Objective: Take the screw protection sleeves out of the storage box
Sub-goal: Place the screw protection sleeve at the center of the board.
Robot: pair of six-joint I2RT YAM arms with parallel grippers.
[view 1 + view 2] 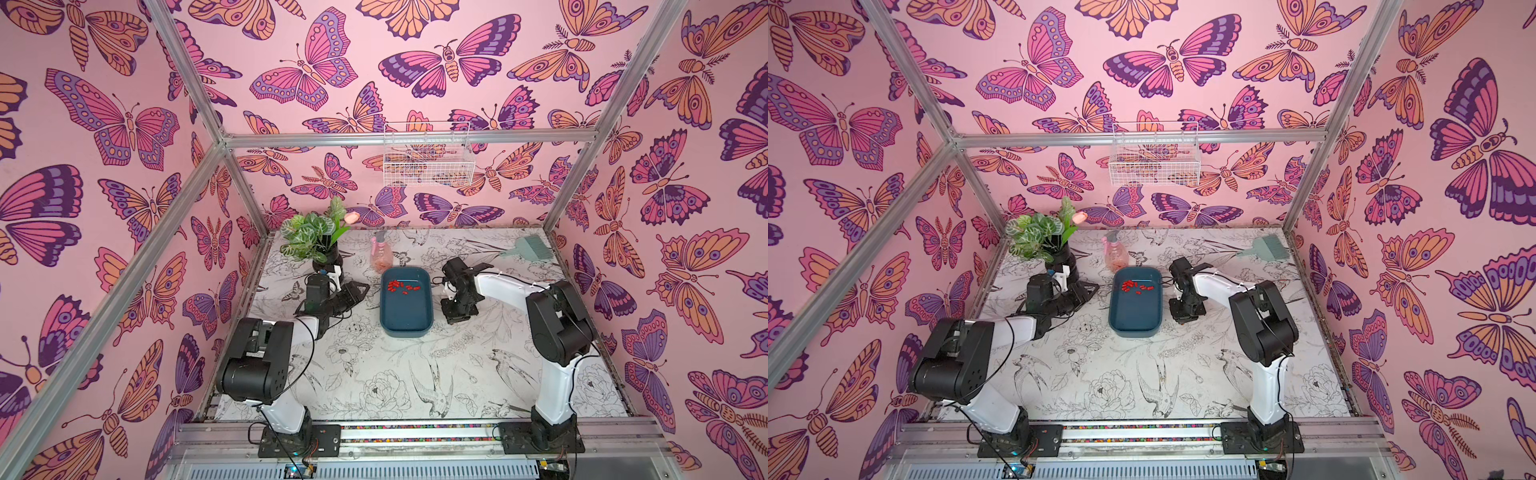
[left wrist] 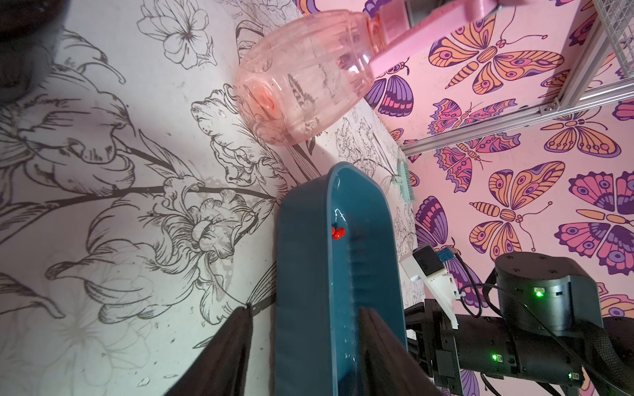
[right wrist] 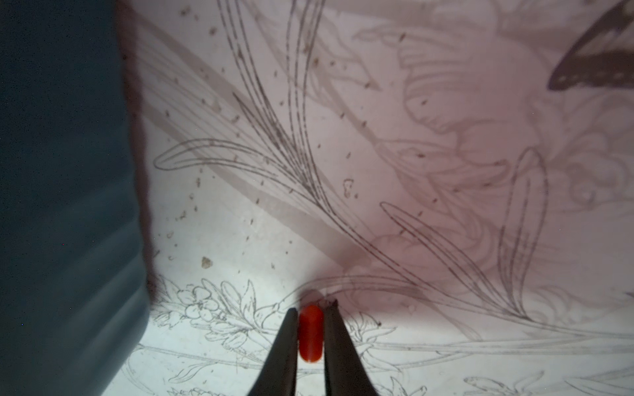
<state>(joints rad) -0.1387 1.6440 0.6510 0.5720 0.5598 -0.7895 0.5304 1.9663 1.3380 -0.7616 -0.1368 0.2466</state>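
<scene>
box edges: storage box (image 1: 409, 316) is a shallow tray with a raised rim and rounded corners, its long sides running 12 to 6 o'clock on the table (image 1: 374, 374).
left side: left gripper (image 2: 304, 308) sits at the box's 9 o'clock, both fingers outside the long wall; the jaws are released, with table showing between the fingers and the wall.
right side: right gripper (image 3: 313, 308) hangs low over the table at the box's 3 o'clock, just outside that wall, with the jaws clenched on the held sleeve (image 3: 310, 337).
open room: the broad stretch of table lies at the box's 6 o'clock, between the two arm bases.
tight spots: spray bottle (image 1: 381, 255) stands near the 12 o'clock short edge but apart from it; potted plant (image 1: 311, 237) is at 10 o'clock and green brush (image 1: 525, 247) at 2 o'clock.
sleeve place: screw protection sleeves (image 1: 399, 286) lie in the box's 12 o'clock end.
counts: roughly ten sleeves in the box, bunched too tightly for an exact count; one in the jaws; one box, bottle, plant, brush and wire basket (image 1: 428, 162); two arms.
view gaps: only the right wrist view shows the held sleeve, which both top views hide under the gripper body; the left wrist view shows just two sleeves (image 2: 338, 233) over the rim.
</scene>
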